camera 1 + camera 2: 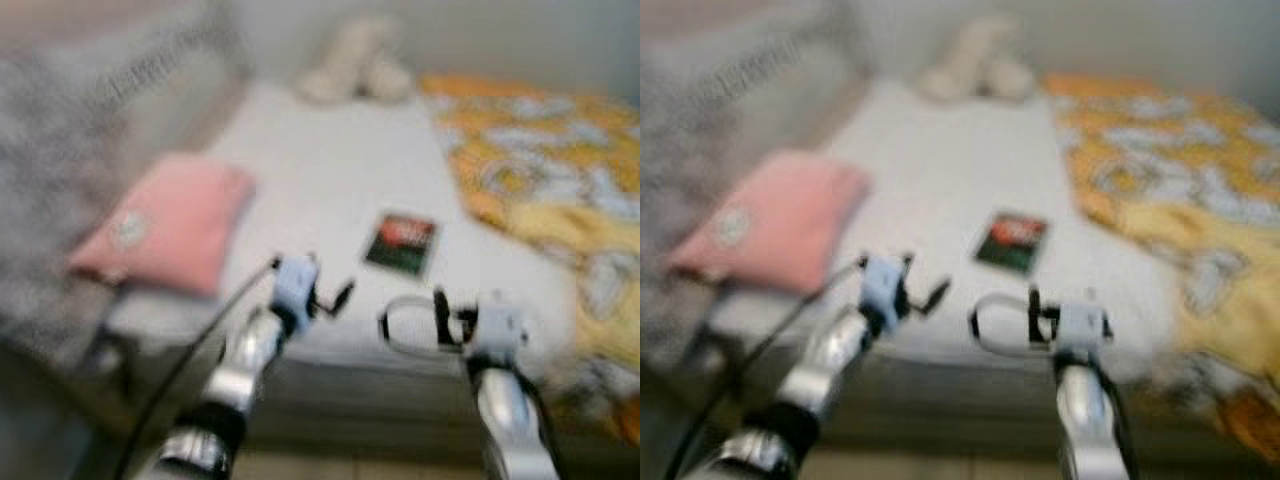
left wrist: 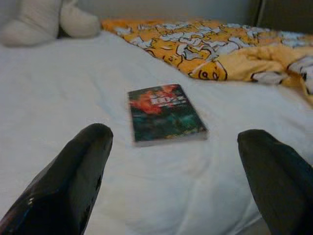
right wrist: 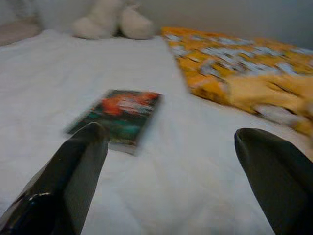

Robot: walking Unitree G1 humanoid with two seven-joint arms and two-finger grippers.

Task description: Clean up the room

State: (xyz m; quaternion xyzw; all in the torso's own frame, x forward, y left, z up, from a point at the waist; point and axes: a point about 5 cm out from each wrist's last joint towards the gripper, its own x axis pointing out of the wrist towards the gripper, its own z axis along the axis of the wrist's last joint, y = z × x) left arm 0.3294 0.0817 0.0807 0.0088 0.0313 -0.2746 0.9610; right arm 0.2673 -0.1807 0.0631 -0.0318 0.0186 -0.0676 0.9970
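Hovering at lower centre, left end effector point(image 1: 335, 298) and right end effector point(image 1: 410, 322) both have fingers spread apart, holding nothing. Book point(image 1: 401, 243) lies flat mid-frame on the white bed point(image 1: 320, 170), beyond both. Pink pillow point(image 1: 165, 225) left, yellow blanket point(image 1: 560, 170) right.

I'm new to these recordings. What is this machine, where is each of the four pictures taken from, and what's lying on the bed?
This is a humanoid robot with two silver arms, each ending in two black fingers. The two blurred pictures come from its head; the other two look along each wrist's fingers. The left gripper and right gripper hover at the near edge of a white bed, both open and holding nothing. On the bed lie a book, a pink pillow, an orange patterned blanket and, at the far end, something white and soft, perhaps a plush toy.
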